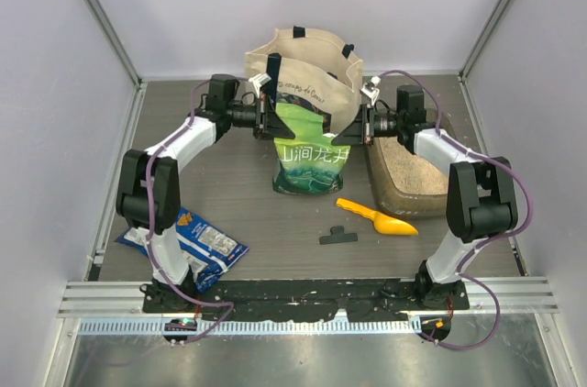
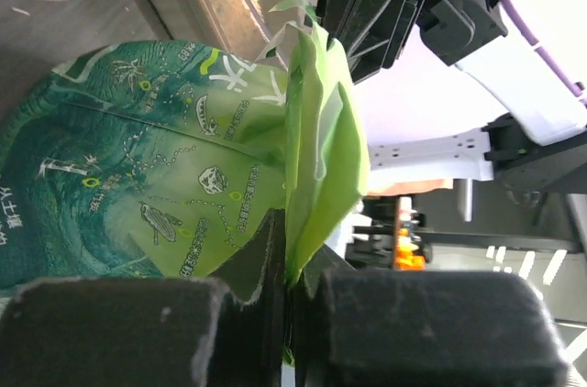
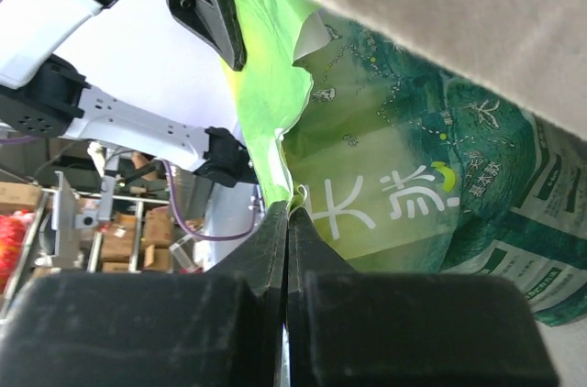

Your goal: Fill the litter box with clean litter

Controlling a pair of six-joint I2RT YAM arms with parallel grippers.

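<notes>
- Now, the left hand is clenched on the left top corner of the tall green-and-white foil pouch. The pouch stands mid-bench, just in front of the cream canvas tote bag.
- Likewise, the right hand is clenched on the pouch's right top corner. Each wrist view shows the thin green rim nipped flat between the black pads.
- The shallow grey-brown plastic litter box lies on the right side of the bench, just beside the pouch. Pale beige sandy litter already covers its floor.
- Each hand grips only a narrow strip of film. A hard pull apart or a lift could let the strip slip free, and the pouch would drop or topple.
- If the mouth tears open unevenly, or the pouch tips before it is over the tray, its contents would spill on the bench. They would land near the yellow plastic scoop and the small black clip.
- The tote bag crowds close behind, so its rim could snag either hand.
</notes>
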